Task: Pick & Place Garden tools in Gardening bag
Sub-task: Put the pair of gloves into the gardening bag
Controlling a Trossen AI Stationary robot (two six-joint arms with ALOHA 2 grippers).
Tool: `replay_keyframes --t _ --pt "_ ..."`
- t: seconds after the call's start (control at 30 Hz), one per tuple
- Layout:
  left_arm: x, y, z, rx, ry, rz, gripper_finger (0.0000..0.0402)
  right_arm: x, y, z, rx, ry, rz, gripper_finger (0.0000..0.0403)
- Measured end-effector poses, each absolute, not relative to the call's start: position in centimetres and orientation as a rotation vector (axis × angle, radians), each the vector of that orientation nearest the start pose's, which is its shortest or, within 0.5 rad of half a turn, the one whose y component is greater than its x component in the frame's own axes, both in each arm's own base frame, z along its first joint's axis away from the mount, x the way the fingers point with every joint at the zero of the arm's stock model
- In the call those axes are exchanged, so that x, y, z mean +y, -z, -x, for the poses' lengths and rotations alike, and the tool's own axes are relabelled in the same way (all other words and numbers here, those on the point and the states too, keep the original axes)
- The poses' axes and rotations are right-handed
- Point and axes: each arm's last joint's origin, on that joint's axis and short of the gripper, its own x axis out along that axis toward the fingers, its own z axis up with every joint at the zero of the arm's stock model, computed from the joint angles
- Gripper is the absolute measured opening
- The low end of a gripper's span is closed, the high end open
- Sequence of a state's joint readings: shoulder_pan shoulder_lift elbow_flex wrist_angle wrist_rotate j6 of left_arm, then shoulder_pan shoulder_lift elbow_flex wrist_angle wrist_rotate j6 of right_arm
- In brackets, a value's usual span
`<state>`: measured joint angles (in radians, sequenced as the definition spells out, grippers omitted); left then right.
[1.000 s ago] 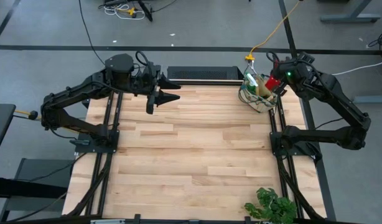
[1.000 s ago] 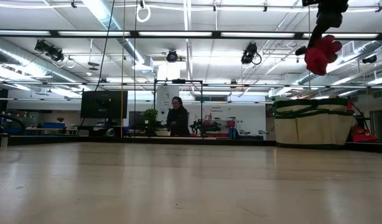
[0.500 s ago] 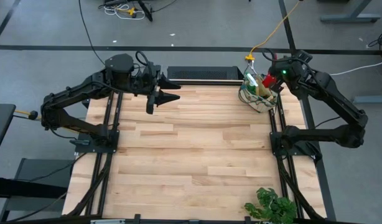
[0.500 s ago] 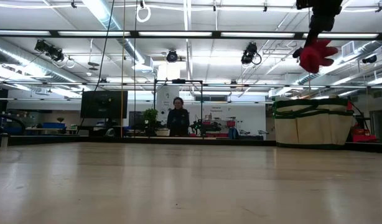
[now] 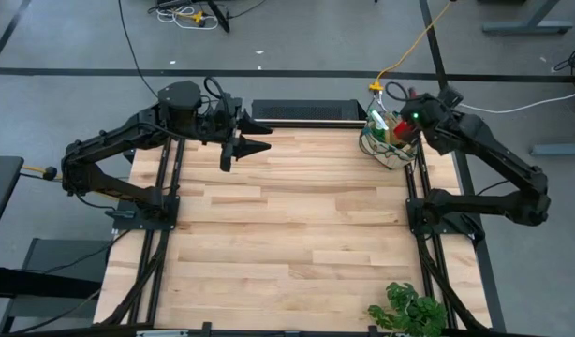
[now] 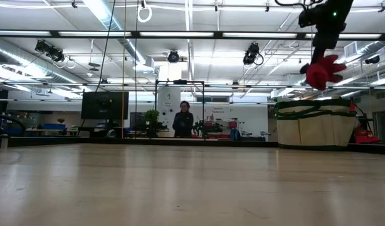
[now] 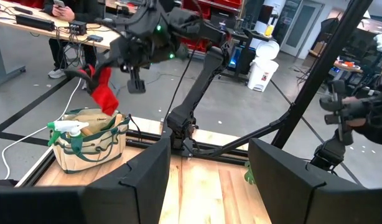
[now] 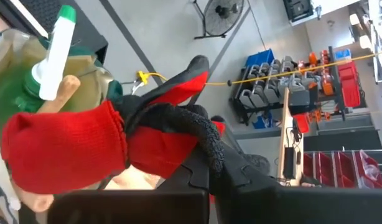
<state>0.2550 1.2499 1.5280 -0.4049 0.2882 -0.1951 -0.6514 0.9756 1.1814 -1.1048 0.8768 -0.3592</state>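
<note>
The beige gardening bag [image 5: 385,142] stands at the table's far right corner; it also shows in the low view [image 6: 315,122] and the left wrist view [image 7: 91,146]. A green spray bottle [image 8: 53,56] and a wooden handle [image 8: 57,93] stick out of it. My right gripper [image 5: 403,123] is shut on the red-and-black glove [image 6: 321,69], just above the bag's rim. My left gripper [image 5: 248,135] hangs open and empty at the table's far left. My right gripper pinches the glove's black palm part [image 8: 191,134] between its two fingers, reaching in at a slant from the right. The glove is lifted clear and hangs below the fingers, its red cuff [image 8: 63,152] over the bag's opening.
A leafy green plant [image 5: 409,309] sits at the table's near right edge. The wooden tabletop [image 5: 287,225] lies between the arms. A person [image 6: 184,119] stands far off in the room behind the table.
My right gripper has carried the glove a little toward the table's left, over the bag, and then down toward it. The glove has stayed hanging below the fingers.
</note>
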Motion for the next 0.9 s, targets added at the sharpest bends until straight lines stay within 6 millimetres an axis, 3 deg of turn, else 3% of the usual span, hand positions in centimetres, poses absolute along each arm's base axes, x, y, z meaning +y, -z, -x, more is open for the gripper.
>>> replay_keyframes --t 0.23,0.9 --pt "5.5 -46.7 -24.5 0.125 0.022 0.229 0.0222 -11.7 -33.8 -11.5 1.27 1.255 0.431 0.0002" --pt "5.5 -46.7 -24.5 0.125 0.021 0.23 0.0222 -12.0 -29.6 -11.9 1.326 1.243 0.427 0.0002"
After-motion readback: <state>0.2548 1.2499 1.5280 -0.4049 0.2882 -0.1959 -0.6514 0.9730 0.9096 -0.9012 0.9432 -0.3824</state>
